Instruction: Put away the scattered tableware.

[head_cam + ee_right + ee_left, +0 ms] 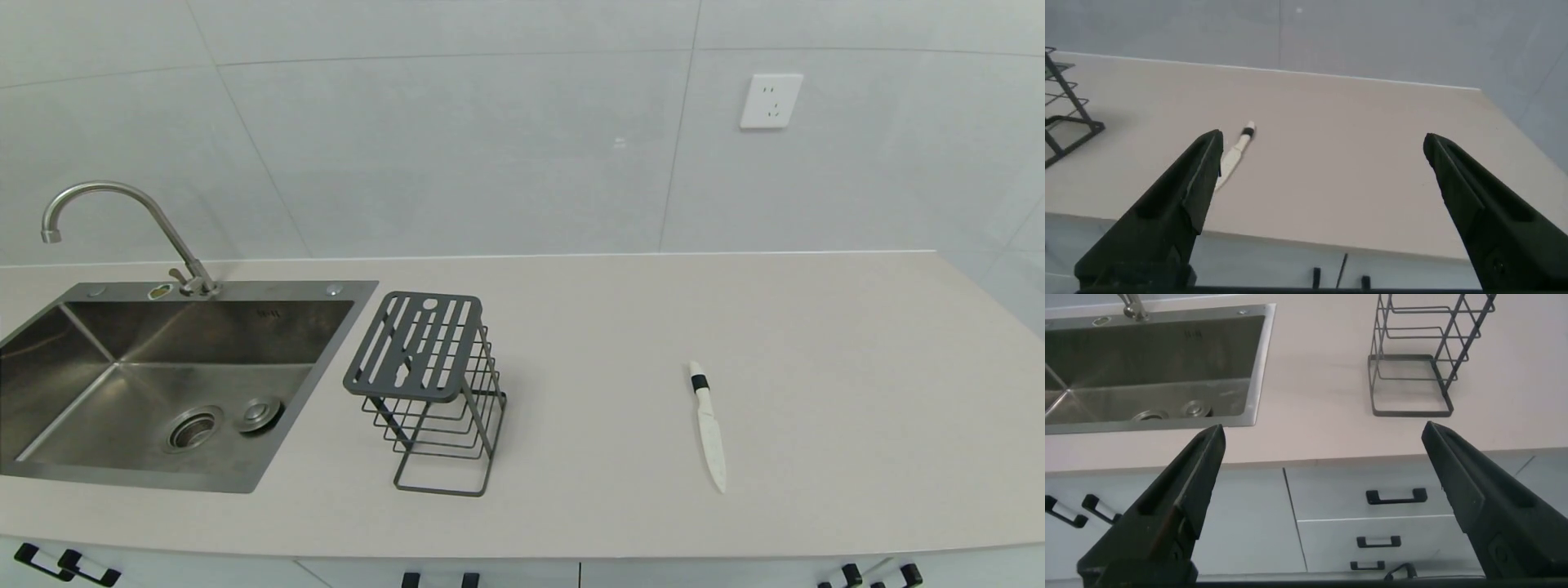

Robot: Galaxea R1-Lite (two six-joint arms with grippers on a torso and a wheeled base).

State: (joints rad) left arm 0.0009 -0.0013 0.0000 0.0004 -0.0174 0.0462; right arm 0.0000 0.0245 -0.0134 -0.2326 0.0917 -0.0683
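One knife (707, 425) lies on the counter (816, 343) ahead of the wide-open right tool (1321, 139); left tool (1322, 428) gapes too.

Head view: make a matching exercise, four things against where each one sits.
Things:
1. knife
2. rack
3. faucet
4. socket

Places:
a. on the wall
b. behind the sink
c. flat on the counter, right of the rack
d. standing on the counter beside the sink

Pairs: 1-c, 2-d, 3-b, 4-a
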